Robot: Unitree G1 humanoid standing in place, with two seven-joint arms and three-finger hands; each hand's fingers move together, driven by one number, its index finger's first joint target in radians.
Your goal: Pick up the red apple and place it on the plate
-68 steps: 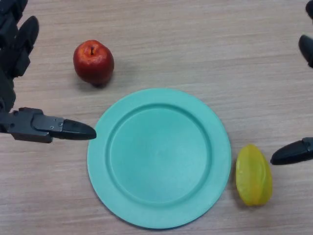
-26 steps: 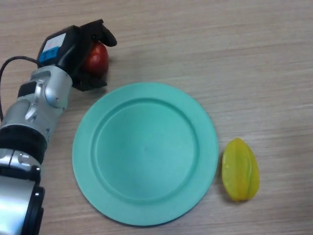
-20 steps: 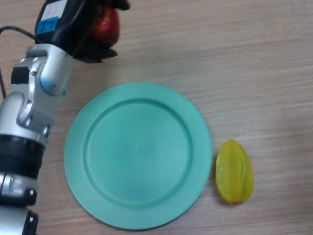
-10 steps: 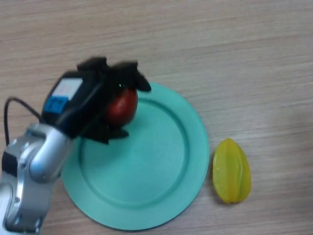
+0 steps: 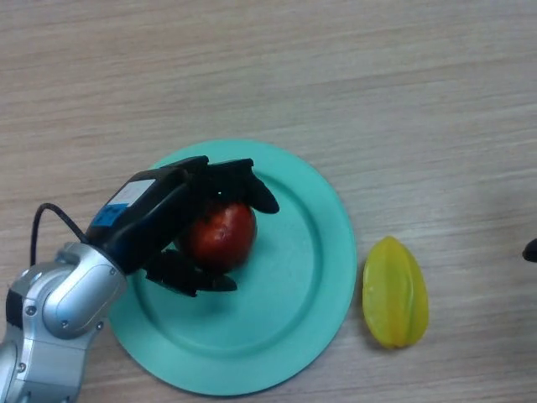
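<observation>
Over the left half of the teal plate, the red apple is enclosed by the left robot hand, fingers and thumb curled round it. Contact with the plate cannot be confirmed. Release is judged next; the right robot hand barely shows.

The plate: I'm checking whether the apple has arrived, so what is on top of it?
Over the plate is the red apple, with the left hand curled round it. Whether the apple touches the plate is hidden by the hand.
</observation>
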